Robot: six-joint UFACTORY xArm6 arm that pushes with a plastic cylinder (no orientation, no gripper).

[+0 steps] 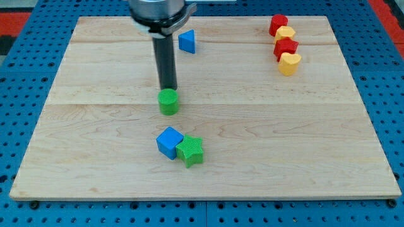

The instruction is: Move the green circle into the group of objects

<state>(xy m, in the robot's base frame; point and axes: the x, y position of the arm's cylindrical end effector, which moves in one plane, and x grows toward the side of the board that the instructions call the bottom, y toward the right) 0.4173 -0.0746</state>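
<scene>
The green circle (168, 101) is a short cylinder standing near the middle of the wooden board (95, 126). My tip (168, 87) is right behind it, toward the view's top, touching or nearly touching it. Below the circle, toward the view's bottom, a blue cube (169, 142) and a green star (190, 151) sit pressed together. At the view's top right, a red block (278, 24), a yellow block (286, 33), a second red block (285, 47) and a yellow heart (290, 63) form a tight column.
A blue triangular block (187, 41) lies alone near the view's top, just right of the rod. A blue pegboard table (25, 69) surrounds the board on all sides.
</scene>
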